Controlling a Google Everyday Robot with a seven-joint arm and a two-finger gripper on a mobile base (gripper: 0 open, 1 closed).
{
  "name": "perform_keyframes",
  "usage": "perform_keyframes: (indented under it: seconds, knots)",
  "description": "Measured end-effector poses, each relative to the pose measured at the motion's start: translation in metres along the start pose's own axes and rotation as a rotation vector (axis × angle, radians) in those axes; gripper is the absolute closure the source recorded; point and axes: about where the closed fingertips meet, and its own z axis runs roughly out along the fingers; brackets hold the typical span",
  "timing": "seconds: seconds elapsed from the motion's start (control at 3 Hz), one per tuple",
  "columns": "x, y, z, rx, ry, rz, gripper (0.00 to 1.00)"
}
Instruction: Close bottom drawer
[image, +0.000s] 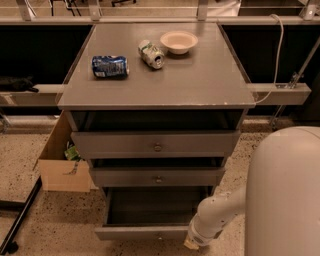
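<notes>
Right now my gripper (192, 243) hangs by the right end of the bottom drawer (142, 232) front; closing means pushing straight back toward the cabinet (165, 82). Whether the gripper is open or closed, I cannot tell.

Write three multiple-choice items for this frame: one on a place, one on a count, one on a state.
1. Where is the gripper?
A. high, at the picture's upper edge
B. low, by the right end of the bottom drawer front
C. at the picture's left edge

2. How many cans lie on the cabinet top?
A. one
B. two
C. three

3. The bottom drawer is:
A. pulled out
B. fully shut
C. taken off the cabinet

Answers:
1 B: the arm's end sits low beside the front panel's right end.
2 B: a blue can and a green-and-white can lie on their sides near the bowl.
3 A: its dark inside shows behind the front panel.
</notes>
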Motion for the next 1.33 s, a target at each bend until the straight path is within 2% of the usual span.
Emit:
perform_keyframes:
  seconds: [0.33, 0.67, 1.0, 1.33]
  knots:
    - [0.0, 0.0, 0.001, -0.001, 0.002, -0.001, 1.0]
    - [0.0, -0.005, 0.006, -0.022, 0.016, -0.023, 1.0]
    - [0.002, -0.022, 0.016, -0.068, 0.055, -0.083, 1.0]
    - [0.002, -0.022, 0.016, -0.068, 0.055, -0.084, 1.0]
